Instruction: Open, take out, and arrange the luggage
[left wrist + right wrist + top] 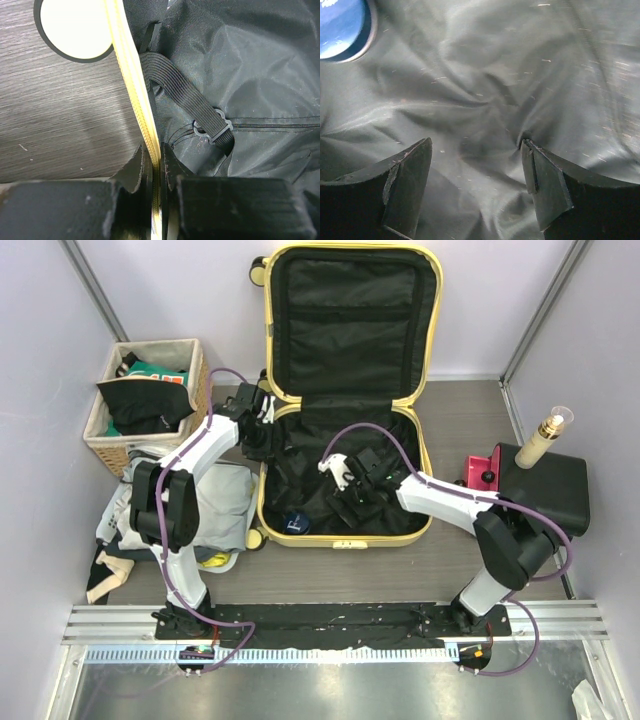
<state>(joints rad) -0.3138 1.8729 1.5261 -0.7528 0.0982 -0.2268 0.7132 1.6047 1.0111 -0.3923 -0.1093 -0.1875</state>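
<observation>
Top external view has the luggage (345, 400) lying open on the table (350, 575), lid (350, 320) upright. The left pincer (156, 170) pinches its yellow rim (129, 75), a thin hold that may slip; the right pincer (477, 175), spread over the lining (485, 90), may snag fabric.

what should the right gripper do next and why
Probably shift the right gripper toward the round blue object and close on it. Its jaws stand open over bare black lining, holding nothing, and the blue object lies just off to one side. The left gripper is clamped on the luggage rim, which should steady the case.
</observation>
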